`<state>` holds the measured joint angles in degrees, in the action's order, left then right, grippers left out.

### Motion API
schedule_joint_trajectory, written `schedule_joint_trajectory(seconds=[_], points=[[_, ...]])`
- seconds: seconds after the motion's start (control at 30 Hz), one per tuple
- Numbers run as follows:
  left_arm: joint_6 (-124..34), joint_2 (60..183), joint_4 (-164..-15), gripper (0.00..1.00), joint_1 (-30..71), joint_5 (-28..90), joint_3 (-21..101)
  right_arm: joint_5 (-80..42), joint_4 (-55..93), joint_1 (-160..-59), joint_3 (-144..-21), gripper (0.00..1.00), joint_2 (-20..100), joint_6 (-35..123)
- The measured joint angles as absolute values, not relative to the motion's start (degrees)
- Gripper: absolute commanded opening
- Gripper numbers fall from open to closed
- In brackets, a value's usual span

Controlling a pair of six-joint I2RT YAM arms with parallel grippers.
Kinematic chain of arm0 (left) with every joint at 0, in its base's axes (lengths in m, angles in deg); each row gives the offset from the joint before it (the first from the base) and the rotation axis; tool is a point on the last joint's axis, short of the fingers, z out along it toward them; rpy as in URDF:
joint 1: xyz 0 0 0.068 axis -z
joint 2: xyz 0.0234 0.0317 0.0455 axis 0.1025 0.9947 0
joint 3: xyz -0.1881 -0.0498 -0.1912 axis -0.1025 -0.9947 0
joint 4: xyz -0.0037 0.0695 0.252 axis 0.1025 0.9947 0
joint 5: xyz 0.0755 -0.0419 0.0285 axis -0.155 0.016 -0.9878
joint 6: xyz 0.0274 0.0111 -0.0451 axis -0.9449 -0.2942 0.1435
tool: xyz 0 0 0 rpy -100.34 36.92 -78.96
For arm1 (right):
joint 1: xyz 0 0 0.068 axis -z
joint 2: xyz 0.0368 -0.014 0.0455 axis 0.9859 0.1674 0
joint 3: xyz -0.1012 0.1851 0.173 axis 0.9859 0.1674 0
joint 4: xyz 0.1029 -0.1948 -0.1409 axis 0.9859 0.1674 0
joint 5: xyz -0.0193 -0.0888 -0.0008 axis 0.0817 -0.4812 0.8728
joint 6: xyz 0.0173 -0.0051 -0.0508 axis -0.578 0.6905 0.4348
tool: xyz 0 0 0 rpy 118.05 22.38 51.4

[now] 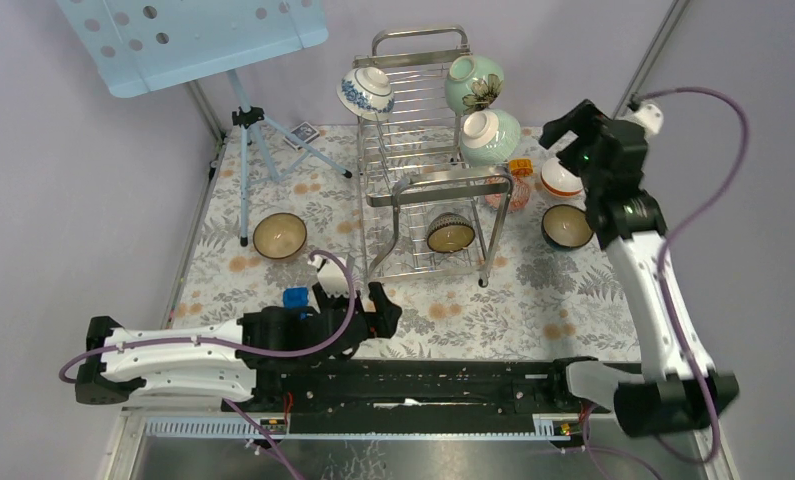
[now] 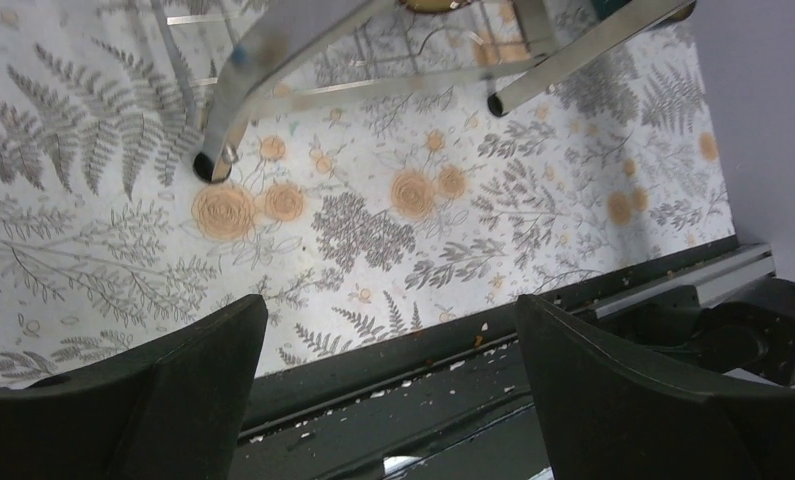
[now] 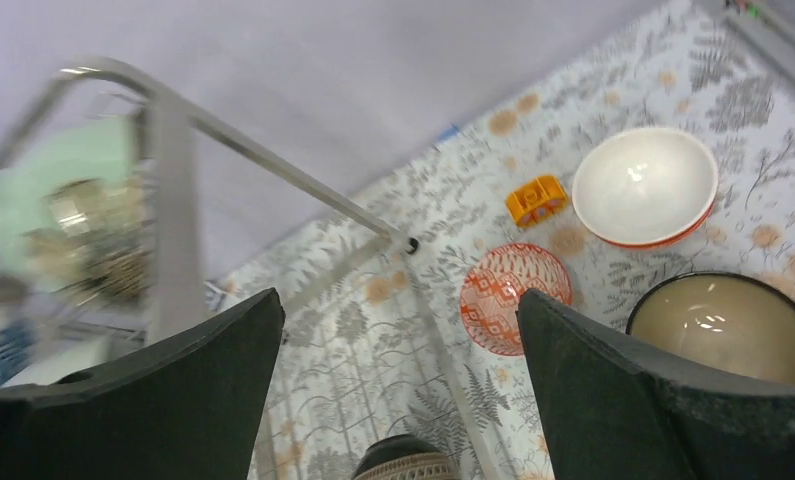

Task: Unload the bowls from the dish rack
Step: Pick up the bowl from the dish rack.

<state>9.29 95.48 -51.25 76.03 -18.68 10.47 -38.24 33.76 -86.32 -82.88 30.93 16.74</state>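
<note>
Four bowls are sitting in the dish rack (image 1: 443, 178): a blue-and-white bowl (image 1: 365, 92), a green bowl (image 1: 473, 82) and a second green bowl (image 1: 490, 135) up top, and a dark bowl (image 1: 451, 232) down low. Four more are lying on the surface (image 1: 533, 300) beside it. I am seeing the left tool (image 2: 393, 340) and the right tool (image 3: 401, 340) both gaping wide, holding nothing.

We see the steel wire dish rack (image 1: 451, 179) standing mid-table. On its upper tier, a blue-and-white bowl (image 1: 365, 92), a flowered pale green bowl (image 1: 474, 82) and a plain pale green bowl (image 1: 489, 135) lean on edge. A dark striped bowl (image 1: 451, 232) sits on the lower tier. A brown bowl (image 1: 279, 236) sits upright on the table to the left. To the right lie a red-patterned bowl (image 3: 514, 297), an orange-white bowl (image 1: 561, 178) and a dark teal bowl (image 1: 567, 226).
</note>
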Motion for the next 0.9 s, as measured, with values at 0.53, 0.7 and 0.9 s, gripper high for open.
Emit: schedule_joint_trajectory(seconds=[0.53, 0.7, 0.9], points=[[-8.9, 93.0, -52.0, 0.99, 76.0, -30.6, 18.6, -28.0, 32.4, -88.8, -56.2, 0.97, -10.1, 16.1], [-18.6, 93.0, -56.5, 0.99, 76.0, -34.5, 23.4, -23.5, 29.8, -89.4, -48.1, 1.0, -17.0, 11.3], [-31.8, 94.9, -67.1, 0.99, 74.4, -35.7, 31.9, -16.9, 26.6, -90.3, -50.2, 0.97, -16.0, 11.3]])
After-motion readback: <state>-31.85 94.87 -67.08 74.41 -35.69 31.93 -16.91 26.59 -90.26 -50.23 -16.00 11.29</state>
